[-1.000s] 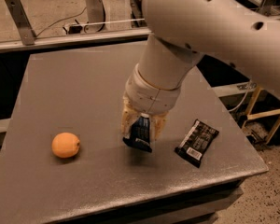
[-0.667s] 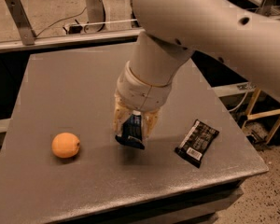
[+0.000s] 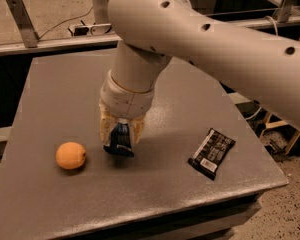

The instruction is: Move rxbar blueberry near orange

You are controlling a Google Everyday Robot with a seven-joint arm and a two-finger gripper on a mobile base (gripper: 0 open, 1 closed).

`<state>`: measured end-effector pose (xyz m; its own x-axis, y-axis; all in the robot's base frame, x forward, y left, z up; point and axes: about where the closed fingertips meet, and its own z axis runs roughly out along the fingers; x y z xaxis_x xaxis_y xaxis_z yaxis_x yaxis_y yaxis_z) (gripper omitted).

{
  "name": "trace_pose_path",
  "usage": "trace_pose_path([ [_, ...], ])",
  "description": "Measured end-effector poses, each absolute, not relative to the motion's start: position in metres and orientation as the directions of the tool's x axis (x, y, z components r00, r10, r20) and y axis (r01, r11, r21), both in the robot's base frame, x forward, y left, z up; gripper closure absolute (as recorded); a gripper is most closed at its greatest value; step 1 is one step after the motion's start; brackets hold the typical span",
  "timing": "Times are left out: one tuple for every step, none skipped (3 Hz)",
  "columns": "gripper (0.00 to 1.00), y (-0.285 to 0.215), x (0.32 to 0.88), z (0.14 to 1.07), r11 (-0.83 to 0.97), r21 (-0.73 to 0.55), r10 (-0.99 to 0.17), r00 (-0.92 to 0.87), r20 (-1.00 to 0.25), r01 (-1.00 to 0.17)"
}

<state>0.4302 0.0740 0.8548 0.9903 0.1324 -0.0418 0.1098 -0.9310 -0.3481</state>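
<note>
camera view: the hand [image 3: 122, 134] hangs over the front left part of the grey table [image 3: 65, 94], pointing straight down from a thick white arm [image 3: 190, 34] that comes in from the upper right. its two pale fingers [image 3: 107, 130] are opening around the rxbar blueberry [image 3: 119, 143], which stands nearly upright between them, its dark blue wrapper showing below the fingertips. the bar's lower end is at or just above the table; i cannot tell whether it touches. the orange [image 3: 70, 155] sits on the table to the left of the bar, near it but apart. a black-wrapped bar [image 3: 212, 153] with a white label lies flat, well to the right, close to the table's front right edge.
</note>
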Motion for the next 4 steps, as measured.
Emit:
trace_pose_path([
  [0.57, 0.073, 0.429, 0.857, -0.931, -0.348, 0.129, 0.991, -0.037, 0.108],
  [0.33, 0.073, 0.428, 0.858, -0.931, -0.348, 0.129, 0.991, -0.034, 0.110],
  [0.03, 0.072, 0.428, 0.859, -0.929, -0.354, 0.126, 0.992, -0.033, 0.106],
  [0.00, 0.061, 0.431, 0.868, -0.913, -0.401, 0.098, 0.994, -0.045, 0.072],
])
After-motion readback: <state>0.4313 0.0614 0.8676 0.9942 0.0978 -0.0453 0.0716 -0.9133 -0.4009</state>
